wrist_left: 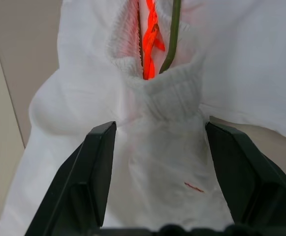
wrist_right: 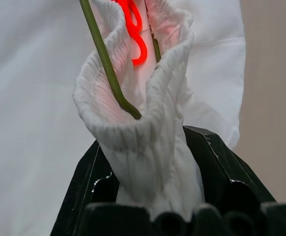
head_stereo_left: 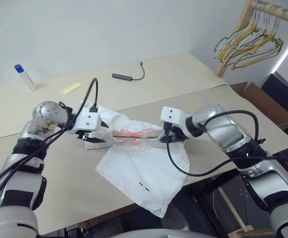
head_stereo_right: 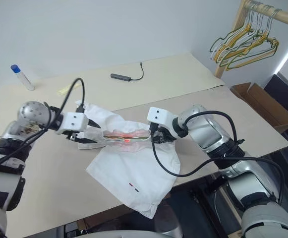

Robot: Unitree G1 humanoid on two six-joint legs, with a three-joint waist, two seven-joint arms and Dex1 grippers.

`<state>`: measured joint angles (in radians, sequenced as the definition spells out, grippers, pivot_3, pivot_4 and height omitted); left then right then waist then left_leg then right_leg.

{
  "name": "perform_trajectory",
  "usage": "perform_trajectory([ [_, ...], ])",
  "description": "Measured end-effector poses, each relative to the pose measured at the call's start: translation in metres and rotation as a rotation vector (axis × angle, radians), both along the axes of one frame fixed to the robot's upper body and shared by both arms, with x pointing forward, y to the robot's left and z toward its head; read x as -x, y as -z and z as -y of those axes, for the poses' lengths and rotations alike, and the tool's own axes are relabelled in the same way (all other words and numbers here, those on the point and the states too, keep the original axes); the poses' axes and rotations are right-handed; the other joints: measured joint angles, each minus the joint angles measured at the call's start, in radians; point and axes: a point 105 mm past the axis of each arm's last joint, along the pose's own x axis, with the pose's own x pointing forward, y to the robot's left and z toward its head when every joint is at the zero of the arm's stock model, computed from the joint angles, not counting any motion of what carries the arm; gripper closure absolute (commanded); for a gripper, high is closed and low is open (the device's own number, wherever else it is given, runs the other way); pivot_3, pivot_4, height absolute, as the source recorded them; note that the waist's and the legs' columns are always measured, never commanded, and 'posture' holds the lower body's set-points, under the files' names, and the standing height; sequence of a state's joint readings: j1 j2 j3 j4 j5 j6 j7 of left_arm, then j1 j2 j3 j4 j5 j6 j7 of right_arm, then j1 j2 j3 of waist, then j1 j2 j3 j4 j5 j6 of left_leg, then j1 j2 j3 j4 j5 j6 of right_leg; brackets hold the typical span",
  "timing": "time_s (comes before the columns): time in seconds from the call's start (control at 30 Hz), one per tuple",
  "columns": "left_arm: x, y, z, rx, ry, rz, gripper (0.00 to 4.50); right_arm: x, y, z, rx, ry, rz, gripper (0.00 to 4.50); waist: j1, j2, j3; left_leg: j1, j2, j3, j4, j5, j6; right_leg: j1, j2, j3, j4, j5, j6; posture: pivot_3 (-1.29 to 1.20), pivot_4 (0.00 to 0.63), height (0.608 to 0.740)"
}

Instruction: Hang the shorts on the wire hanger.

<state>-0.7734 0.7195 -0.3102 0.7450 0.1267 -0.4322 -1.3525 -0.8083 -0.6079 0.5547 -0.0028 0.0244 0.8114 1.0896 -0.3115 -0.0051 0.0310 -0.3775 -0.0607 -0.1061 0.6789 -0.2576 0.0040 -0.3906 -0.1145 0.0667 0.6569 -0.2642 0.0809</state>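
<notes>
shorts: soft white matt cloth, ribbed and gathered at the waistband
wire hanger: thin, smooth olive wire
table: matt beige, smooth
fingers: matt black plastic

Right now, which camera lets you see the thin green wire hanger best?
The right wrist view: the wire hanger runs close up into the shorts' gathered waistband. The left wrist view shows a short piece in the waistband opening. The two eye views show a faint thin line between the grippers.

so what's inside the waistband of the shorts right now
Inside the shorts, the waistband opening shows the wire hanger and an orange-red cord. The fabric covers the rest of the hanger.
</notes>
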Motion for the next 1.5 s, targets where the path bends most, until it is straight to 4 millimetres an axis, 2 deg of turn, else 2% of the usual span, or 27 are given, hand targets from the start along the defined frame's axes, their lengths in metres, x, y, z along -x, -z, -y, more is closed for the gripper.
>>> perform_trajectory([
  [0.07,0.0,0.005,0.007,0.006,0.012,-0.006,1.37,0.0,0.0,0.0,-0.001,-0.001,-0.001,2.72,-0.003,0.0,0.0,0.0,0.0,0.0,0.0,0.0,0.0,0.0,0.0,0.0,0.0,0.0,0.0,-0.26,0.0,0.74],
  [0.17,0.0,0.008,0.009,0.002,0.014,-0.008,1.9,0.0,0.0,0.0,-0.002,0.0,-0.002,2.72,-0.006,0.0,0.0,0.0,0.0,0.0,0.0,0.0,0.0,0.0,0.0,0.0,0.0,0.0,0.0,-0.26,0.0,0.74],
  [0.43,-0.004,0.012,0.01,0.018,-0.016,-0.015,4.38,0.0,-0.002,0.0,-0.014,0.003,-0.009,2.72,-0.005,0.0,0.0,0.0,0.0,0.0,0.0,0.0,0.0,0.0,0.0,0.0,0.0,0.0,0.0,-0.26,0.0,0.74],
  [0.47,-0.006,0.01,0.009,0.021,-0.023,-0.009,4.45,0.001,-0.002,0.0,-0.017,-0.001,-0.013,2.72,-0.005,0.0,0.0,0.0,0.0,0.0,0.0,0.0,0.0,0.0,0.0,0.0,0.0,0.0,0.0,-0.26,0.0,0.74],
  [0.8,-0.012,0.007,0.007,0.028,-0.07,0.004,4.45,0.0,-0.002,-0.004,-0.042,0.001,-0.024,2.72,-0.005,0.0,0.0,0.0,0.0,0.0,0.0,0.0,0.0,0.0,0.0,0.0,0.0,0.0,0.0,-0.25,0.0,0.74],
  [1.07,-0.024,-0.021,0.006,0.093,-0.119,0.021,4.5,-0.01,-0.019,0.002,-0.115,0.043,0.024,0.02,-0.004,0.0,0.0,0.0,0.0,0.0,0.0,0.0,0.0,0.0,0.0,0.0,0.0,0.0,0.0,-0.24,0.0,0.74],
  [1.4,-0.029,-0.037,0.006,0.138,-0.155,0.001,4.5,-0.007,-0.066,0.022,-0.16,0.076,0.155,0.02,-0.004,0.0,0.0,-0.001,0.0,0.0,0.0,0.0,0.0,0.0,0.0,0.0,0.0,0.0,0.0,-0.26,0.0,0.74],
  [1.5,-0.031,-0.043,0.008,0.142,-0.157,0.0,4.5,-0.006,-0.092,0.028,-0.174,0.103,0.21,0.02,-0.004,0.0,0.0,-0.002,0.0,0.0,0.0,0.0,0.0,-0.001,-0.001,0.0,0.0,0.0,0.0,-0.27,0.0,0.74],
])
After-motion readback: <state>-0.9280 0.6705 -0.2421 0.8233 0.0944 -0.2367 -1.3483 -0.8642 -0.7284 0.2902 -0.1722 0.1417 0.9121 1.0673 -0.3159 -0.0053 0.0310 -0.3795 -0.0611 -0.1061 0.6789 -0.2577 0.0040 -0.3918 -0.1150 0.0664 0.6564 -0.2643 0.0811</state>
